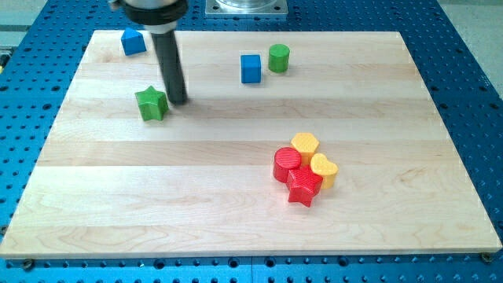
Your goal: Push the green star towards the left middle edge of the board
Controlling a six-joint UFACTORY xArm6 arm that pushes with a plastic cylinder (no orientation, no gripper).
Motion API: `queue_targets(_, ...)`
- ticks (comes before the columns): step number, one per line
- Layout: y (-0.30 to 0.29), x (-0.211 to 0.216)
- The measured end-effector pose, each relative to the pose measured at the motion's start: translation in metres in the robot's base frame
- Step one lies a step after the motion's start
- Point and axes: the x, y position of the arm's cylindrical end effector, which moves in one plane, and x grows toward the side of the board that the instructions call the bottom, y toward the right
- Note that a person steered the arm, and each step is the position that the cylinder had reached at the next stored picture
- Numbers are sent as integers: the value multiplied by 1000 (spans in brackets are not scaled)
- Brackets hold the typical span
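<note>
You are looking at a pale wooden board (236,220) lying on a blue perforated table (471,79). The green star (152,103) sits in the board's upper left part, at about ten o'clock from the board's middle. It is a squat, chunky block with blunt points, a bright green top face and darker green sides, and it stands flat on the wood. It is well short of the board's left edge.

The dark rod comes down from the view's top, and my tip (178,101) rests on the board just beside the star, at about three o'clock from it. Whether the tip actually touches the star's nearest point you cannot tell from this view; any gap is very slim. The arm carries no hand or jaws, only this rod, so there is nothing to open or close.

At about eleven o'clock from the star, near the board's top left corner, stands a blue block (133,42). A blue cube (251,68) stands near the top middle, with a green cylinder (278,58) just beside it at about two o'clock.

Well apart from the star, at about four o'clock from the board's middle, four blocks huddle together: a red cylinder (286,163), a red star (304,187), a yellow hexagon (305,145) and a yellow heart (324,170), each touching its neighbours.
</note>
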Motion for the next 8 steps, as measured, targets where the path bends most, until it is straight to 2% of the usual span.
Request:
queue_targets(1,-3,0)
queue_targets(3,-67,25)
queue_targets(5,-11,29)
queue_targets(7,-41,63)
queue_targets(8,-81,63)
